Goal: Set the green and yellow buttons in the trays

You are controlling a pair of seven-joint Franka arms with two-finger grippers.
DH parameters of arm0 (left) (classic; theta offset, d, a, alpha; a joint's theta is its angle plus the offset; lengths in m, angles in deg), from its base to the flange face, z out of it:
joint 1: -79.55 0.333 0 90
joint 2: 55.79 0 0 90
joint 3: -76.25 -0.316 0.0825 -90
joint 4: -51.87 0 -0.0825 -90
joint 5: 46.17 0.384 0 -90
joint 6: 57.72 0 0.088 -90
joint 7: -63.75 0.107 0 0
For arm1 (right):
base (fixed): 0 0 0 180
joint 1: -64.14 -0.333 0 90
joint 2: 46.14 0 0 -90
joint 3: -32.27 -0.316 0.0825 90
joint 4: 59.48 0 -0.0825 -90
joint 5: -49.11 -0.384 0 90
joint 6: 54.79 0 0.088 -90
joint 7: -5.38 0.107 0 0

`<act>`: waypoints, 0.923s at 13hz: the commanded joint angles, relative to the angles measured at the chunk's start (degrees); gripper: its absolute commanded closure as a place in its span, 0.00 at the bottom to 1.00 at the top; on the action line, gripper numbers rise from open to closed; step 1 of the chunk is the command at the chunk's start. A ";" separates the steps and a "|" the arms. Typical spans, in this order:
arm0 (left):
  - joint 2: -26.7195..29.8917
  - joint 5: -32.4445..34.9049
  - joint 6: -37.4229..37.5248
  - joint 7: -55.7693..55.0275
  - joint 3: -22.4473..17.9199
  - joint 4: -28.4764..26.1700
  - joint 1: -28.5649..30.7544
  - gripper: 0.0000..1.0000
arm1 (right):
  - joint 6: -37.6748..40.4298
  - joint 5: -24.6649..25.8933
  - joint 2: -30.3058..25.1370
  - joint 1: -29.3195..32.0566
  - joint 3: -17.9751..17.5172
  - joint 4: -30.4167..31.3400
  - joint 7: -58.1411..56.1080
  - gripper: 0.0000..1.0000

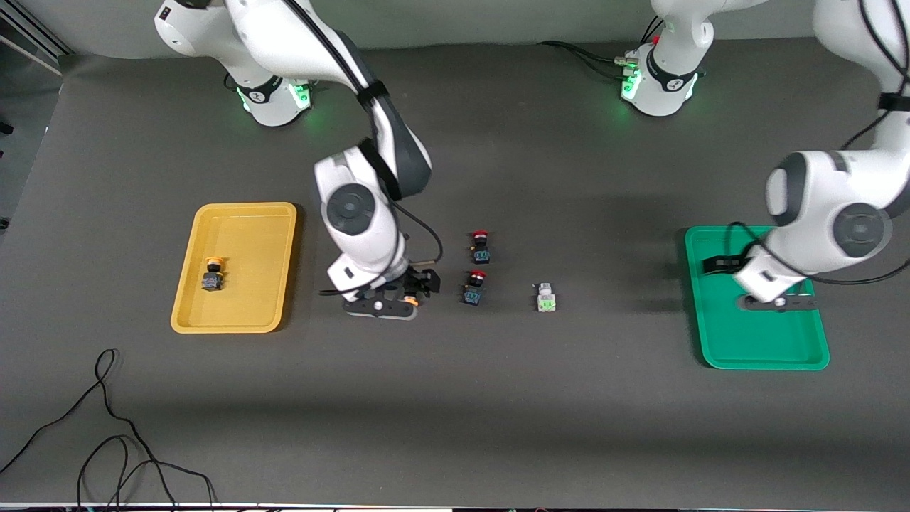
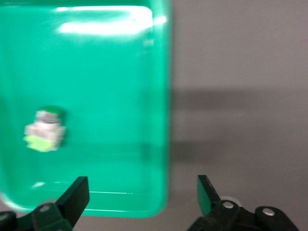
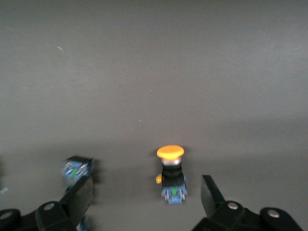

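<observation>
On the dark desk (image 1: 498, 398), we are holding our right gripper (image 3: 144, 197), jaws wide, high above a yellow button (image 3: 172, 175); our left gripper (image 2: 142, 197), jaws wide, is hovering over the green tray (image 1: 718, 341).

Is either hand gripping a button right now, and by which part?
Neither. The left hand is open over the green tray, empty. The right hand is open high above a yellow button on the table, not touching it.

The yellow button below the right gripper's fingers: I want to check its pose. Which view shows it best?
The right wrist view: the yellow button lies on its side below the open right gripper. The front view shows only a sliver; the left wrist view shows none of it.
</observation>
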 commanded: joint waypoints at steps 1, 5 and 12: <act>-4.49 -0.52 1.39 -13.00 4.47 5.71 -4.43 0.00 | -8.20 -1.49 4.16 -2.13 1.03 3.80 1.47 0.00; -13.63 -0.09 0.87 -27.52 4.49 15.47 -16.12 0.00 | -10.86 -1.67 5.75 -2.22 -0.20 6.09 1.47 0.00; -24.46 0.27 -15.21 -34.67 4.31 17.43 -22.38 0.00 | -12.71 -1.76 6.81 -2.05 -0.99 6.27 1.30 0.72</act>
